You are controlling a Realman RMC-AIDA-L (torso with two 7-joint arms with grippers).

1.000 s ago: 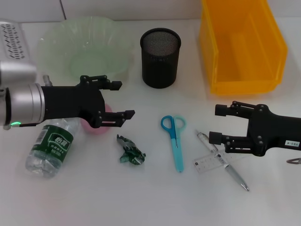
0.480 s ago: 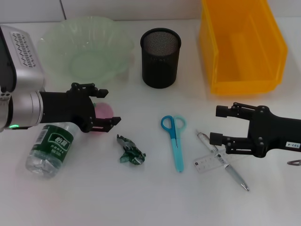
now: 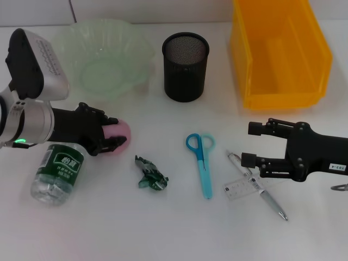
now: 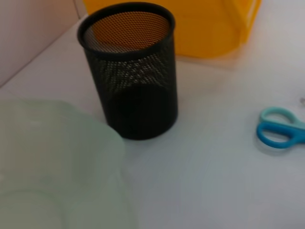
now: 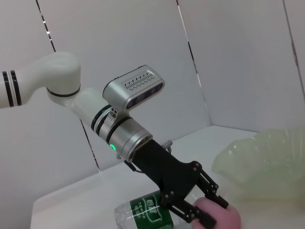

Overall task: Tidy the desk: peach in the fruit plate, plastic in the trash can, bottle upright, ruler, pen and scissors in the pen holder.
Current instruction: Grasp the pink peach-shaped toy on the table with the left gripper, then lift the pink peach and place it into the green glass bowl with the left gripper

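From the head camera I see my left gripper [image 3: 112,133] low on the desk with its fingers around the pink peach [image 3: 119,129], one finger on each side of it. The peach sits on the white table [image 3: 179,228] just in front of the pale green fruit plate [image 3: 98,54], beside the lying bottle [image 3: 57,174] with its green label. Crumpled green plastic [image 3: 151,174] lies near the middle. The blue scissors [image 3: 202,163] lie flat in front of the black mesh pen holder [image 3: 185,66]. My right gripper [image 3: 251,144] hovers with its fingers wide apart, holding nothing, just beside the pen [image 3: 260,187] and the clear ruler [image 3: 239,187], which cross each other. The yellow trash can [image 3: 280,51] stands at the back on my right.

On the left wrist camera I get the pen holder [image 4: 131,71] upright, the trash can [image 4: 205,24] behind it, the plate's rim [image 4: 62,157] close by and the scissors' handles [image 4: 279,131] off to one side.

On the right wrist camera the left gripper [image 5: 209,210] closes around the peach [image 5: 221,217], the bottle [image 5: 147,210] next to it and the fruit plate [image 5: 267,162] beyond.
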